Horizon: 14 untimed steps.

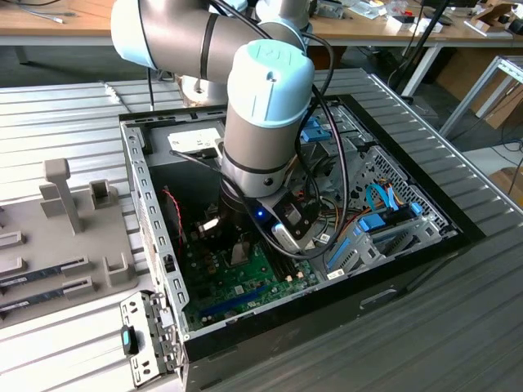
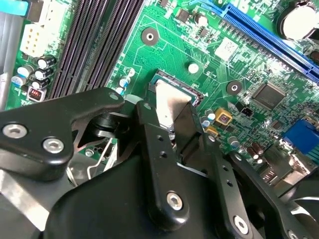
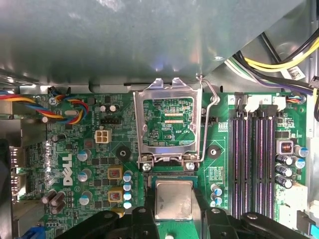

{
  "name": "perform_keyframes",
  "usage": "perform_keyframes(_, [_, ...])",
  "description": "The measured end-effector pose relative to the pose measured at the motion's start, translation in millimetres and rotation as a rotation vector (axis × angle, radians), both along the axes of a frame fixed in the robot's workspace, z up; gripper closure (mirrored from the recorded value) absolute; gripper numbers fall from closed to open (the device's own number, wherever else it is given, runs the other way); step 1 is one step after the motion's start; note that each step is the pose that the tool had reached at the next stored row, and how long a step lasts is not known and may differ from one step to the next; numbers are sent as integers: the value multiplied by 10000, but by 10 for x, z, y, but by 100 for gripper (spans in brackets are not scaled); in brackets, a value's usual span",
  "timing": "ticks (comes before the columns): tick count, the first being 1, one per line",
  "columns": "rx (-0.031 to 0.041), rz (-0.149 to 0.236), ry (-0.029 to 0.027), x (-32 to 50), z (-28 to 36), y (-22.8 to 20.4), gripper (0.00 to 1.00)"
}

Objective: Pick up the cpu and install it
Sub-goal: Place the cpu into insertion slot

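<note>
the claw (image 3: 173,206) is closed to the width of the cpu (image 3: 173,199), and its two black fingers (image 3: 147,219) press on opposite edges of the chip in both wrist views. the cpu lies flat between the fingertips, silver top up, directly over the dark socket (image 3: 172,177) on the green motherboard (image 3: 97,169). whether it rests in the socket or hangs just above it is hard to judge.

the second wrist view looks along the fingers, with the socket rim showing just past the fingertips. the first wrist view looks straight down. just beyond the claw it shows the metal load plate (image 3: 144,124) swung open, with its wire lever (image 3: 213,99) alongside. the memory slots (image 3: 251,159) run beside the claw.

the exterior view shows the arm (image 1: 265,90) reaching down into the open computer case (image 1: 147,204).
</note>
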State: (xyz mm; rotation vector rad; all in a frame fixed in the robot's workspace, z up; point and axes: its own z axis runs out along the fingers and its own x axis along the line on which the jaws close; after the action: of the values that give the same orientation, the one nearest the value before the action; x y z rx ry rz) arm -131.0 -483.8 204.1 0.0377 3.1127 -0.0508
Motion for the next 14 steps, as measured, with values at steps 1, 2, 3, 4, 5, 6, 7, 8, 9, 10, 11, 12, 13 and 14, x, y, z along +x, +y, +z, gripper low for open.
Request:
perform_keyframes(1, [19,0,0,0,-1,0,60])
perform_keyframes(2, [26,-1,3,-1,-1,0,60])
perform_keyframes(3, [38,0,2,0,0,0,62])
perform_keyframes(4, [41,0,1,0,-1,1,65])
perform_keyframes(5, [46,0,0,0,-2,1,65])
perform_keyframes(6, [48,0,0,0,-3,1,65])
perform_keyframes(7, [48,0,0,0,-3,1,65])
perform_keyframes(8, [48,0,0,0,-3,0,65])
perform_keyframes(9, [48,0,1,0,-3,-2,65])
perform_keyframes(10, [49,0,0,0,-3,-4,65])
perform_keyframes(11, [49,0,0,0,-3,-5,65])
perform_keyframes(12, [50,0,-2,0,-3,-5,64])
perform_keyframes(13, [50,1,-2,1,-3,-6,64])
perform_keyframes(14, [50,0,-1,0,-3,-7,64])
